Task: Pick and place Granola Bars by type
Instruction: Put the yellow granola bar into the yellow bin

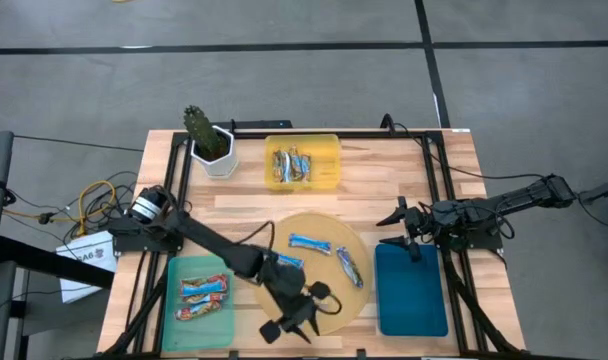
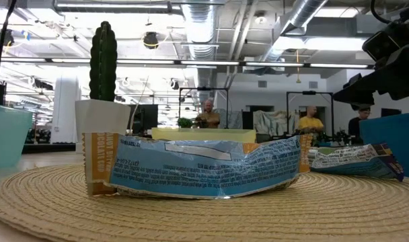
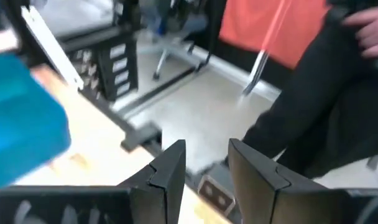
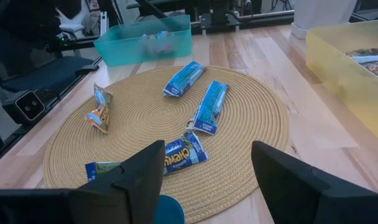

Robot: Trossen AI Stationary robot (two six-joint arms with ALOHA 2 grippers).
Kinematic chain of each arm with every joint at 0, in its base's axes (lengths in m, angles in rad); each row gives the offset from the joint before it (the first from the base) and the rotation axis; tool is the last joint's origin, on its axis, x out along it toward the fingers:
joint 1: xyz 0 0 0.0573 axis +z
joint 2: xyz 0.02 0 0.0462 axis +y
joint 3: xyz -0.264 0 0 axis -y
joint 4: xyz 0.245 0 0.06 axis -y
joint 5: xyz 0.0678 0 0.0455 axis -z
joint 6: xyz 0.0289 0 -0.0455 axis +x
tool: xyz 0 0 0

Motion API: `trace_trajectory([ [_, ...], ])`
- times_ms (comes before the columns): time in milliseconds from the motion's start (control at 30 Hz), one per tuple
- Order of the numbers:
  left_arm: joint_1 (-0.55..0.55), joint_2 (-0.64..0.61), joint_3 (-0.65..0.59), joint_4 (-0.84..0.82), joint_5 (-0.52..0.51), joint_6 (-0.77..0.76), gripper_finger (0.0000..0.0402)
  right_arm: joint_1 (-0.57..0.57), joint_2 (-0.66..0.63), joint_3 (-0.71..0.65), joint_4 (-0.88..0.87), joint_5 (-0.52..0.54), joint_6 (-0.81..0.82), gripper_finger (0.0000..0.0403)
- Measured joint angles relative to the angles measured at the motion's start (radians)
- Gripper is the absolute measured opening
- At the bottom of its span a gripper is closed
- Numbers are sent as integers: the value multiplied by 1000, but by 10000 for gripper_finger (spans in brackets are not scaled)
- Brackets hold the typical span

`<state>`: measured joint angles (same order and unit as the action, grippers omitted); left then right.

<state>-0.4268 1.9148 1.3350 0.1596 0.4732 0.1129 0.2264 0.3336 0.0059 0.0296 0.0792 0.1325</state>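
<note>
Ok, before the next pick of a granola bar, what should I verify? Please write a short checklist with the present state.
1. Left gripper open, nothing between fingers: ok.
2. Right gripper open and empty: ok.
3. Bars left to sort on the woven mat, such as the blue bar: ok.
4. Blue tray has room: ok.
5. Left gripper aimed at a bar: not ok, it points past the table edge.
6. Types of the bars in the green tray match: cannot tell.
</note>
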Motion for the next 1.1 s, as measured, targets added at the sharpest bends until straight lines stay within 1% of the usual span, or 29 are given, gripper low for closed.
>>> trace_trajectory([
  [167,-60,-10,5,-146,-180,2,113,0,0,0,0,0,0,234],
  [333,-86,-16,64,-361,-350,12,113,0,0,0,0,0,0,234],
  [433,-86,-18,105,-478,-421,-39,113,0,0,0,1,0,0,234],
  [533,-86,-18,142,-577,-463,-142,113,0,0,0,0,0,0,234],
  [767,-85,-18,189,-733,-480,-414,113,0,0,0,0,0,0,234],
  [933,-85,-18,191,-795,-486,-592,113,0,0,0,0,0,0,234],
  [1100,-84,-17,191,-803,-491,-708,113,0,0,0,0,0,0,234],
])
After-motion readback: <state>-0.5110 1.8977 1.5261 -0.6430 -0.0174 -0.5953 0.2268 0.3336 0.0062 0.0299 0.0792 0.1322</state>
